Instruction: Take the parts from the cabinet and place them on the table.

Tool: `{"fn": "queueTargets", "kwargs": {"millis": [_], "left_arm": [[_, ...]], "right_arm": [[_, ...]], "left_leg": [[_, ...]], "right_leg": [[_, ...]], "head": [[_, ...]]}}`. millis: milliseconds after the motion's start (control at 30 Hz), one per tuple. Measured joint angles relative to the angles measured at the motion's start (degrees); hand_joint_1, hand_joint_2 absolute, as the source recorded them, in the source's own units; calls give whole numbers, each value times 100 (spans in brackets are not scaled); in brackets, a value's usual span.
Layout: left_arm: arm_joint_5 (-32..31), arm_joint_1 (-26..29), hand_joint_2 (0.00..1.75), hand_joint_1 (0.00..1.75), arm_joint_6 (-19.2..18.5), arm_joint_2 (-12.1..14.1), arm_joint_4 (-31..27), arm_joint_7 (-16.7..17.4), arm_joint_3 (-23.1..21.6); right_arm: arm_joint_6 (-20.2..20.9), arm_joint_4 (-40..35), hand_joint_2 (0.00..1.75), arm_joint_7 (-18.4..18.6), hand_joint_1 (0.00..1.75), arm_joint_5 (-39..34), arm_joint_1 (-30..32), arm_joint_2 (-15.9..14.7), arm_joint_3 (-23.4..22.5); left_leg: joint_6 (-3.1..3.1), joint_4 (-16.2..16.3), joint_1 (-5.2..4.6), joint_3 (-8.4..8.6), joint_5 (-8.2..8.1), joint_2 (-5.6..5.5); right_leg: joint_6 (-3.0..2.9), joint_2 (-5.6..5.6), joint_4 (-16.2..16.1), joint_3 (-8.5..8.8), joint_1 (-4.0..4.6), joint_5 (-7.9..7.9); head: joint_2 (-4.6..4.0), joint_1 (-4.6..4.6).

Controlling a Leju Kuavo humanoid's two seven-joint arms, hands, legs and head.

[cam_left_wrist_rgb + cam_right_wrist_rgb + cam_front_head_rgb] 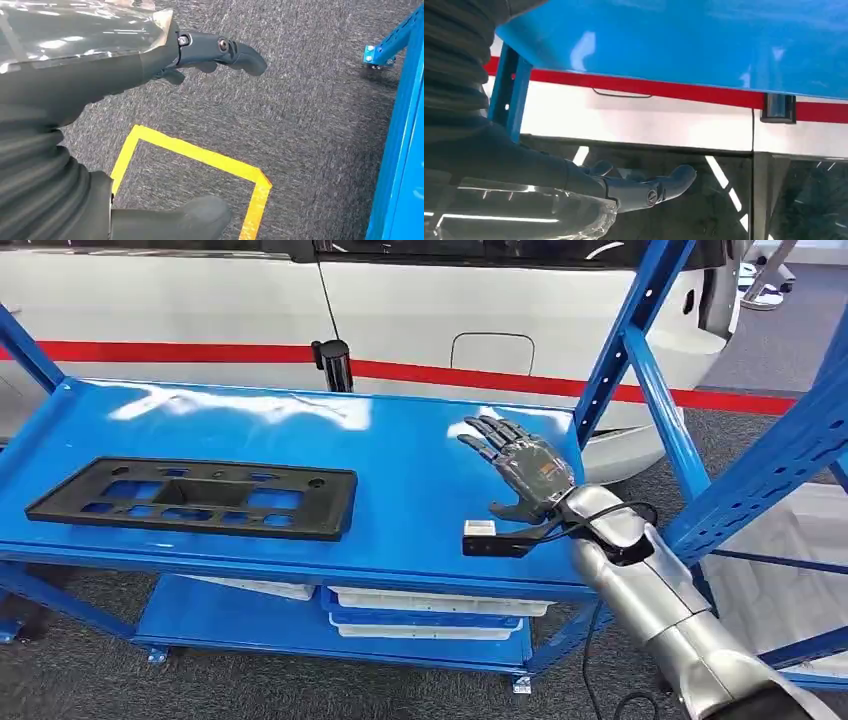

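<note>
The black perforated panel (pixel 195 497) lies flat at left of the frame on the blue shelf (pixel 400 455), ungrasped. The right hand (pixel 520 465), fingers spread and empty, hovers right of centre, likely readying a reach. The left hand (pixel 150 55) hangs open over carpet.

Bare glossy blue metal table (pixel 400 470) lies between the flat black perforated plastic panel (pixel 195 497) and the right hand (pixel 520 465). Slanted blue steel braces (pixel 650 390) hem in the right side.

Glossy blue shelf (pixel 400 470) carries a matte black part (pixel 200 497) at nine o'clock. Behind, a white vehicle (pixel 430 310) wears a red stripe (pixel 200 352). Yellow tape (pixel 200 155) outlines a square on speckled grey carpet (pixel 310 100).
</note>
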Motion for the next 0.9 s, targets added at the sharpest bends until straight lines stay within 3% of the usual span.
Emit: {"fn": "queueTargets", "kwargs": {"millis": [67, 367, 900], "left_arm": [[-11, -10, 175, 0, -20, 20, 0, 2, -2], [-64, -40, 175, 0, -31, 24, 0, -11, -2], [-72, -63, 175, 0, -31, 26, 0, 2, -4]], "right_arm": [[-83, -131, 175, -105, 0, -131, 308, -236, -2], [-88, -433, 175, -96, 0, -138, 620, -459, -9], [-83, -605, 175, -269, 0, -90, 799, -468, 22]], "left_leg": [[39, 0, -34, 0, 15, -5], [65, 0, -57, 0, 17, -8], [71, 0, -66, 0, 13, -4]], "right_leg": [[8, -2, -5, 3, -8, 5], [18, -2, -15, 12, -14, 12], [38, -1, -14, 10, -20, 23]], "head": [[0, -2], [0, 0], [0, 0]]}}
